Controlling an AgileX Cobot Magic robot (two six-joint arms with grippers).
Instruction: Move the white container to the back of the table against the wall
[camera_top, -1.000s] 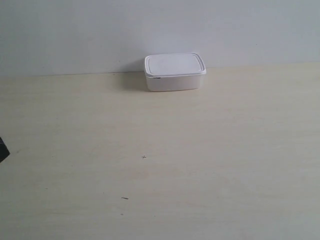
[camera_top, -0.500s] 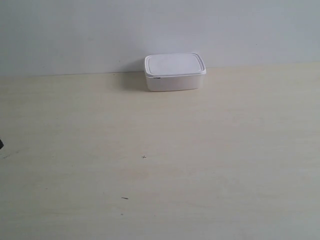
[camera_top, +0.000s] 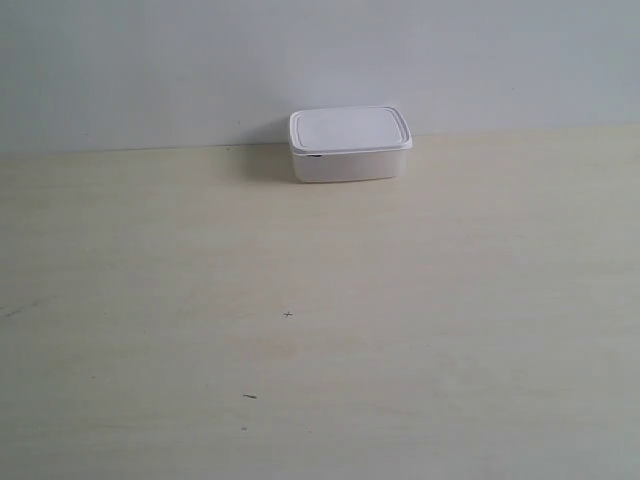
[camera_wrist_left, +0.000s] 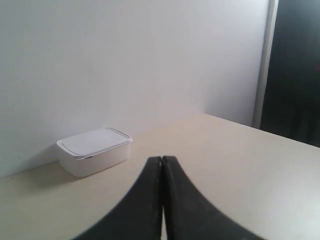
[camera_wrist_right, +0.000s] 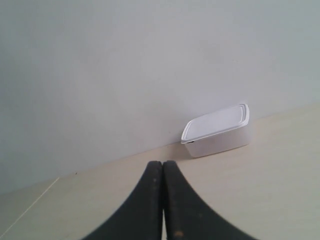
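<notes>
The white container (camera_top: 349, 144) stands lid-on at the back of the pale wood-grain table (camera_top: 320, 330), its far side against the plain grey-white wall (camera_top: 320, 60). The left wrist view shows the white container (camera_wrist_left: 94, 151) at the wall's foot, well beyond my left gripper (camera_wrist_left: 162, 159), which is shut on nothing. In the right wrist view the white container (camera_wrist_right: 218, 130) sits far from my right gripper (camera_wrist_right: 162, 164), also shut and empty. Neither arm appears in the exterior view.
A few tiny dark specks (camera_top: 288, 315) mark the tabletop. In the left wrist view a pale vertical strip (camera_wrist_left: 264, 60) ends the wall, with a dark area (camera_wrist_left: 295, 70) beyond the table's far edge.
A dark arm part at the exterior view's left edge has drawn back out of the frame. The container has not moved.
</notes>
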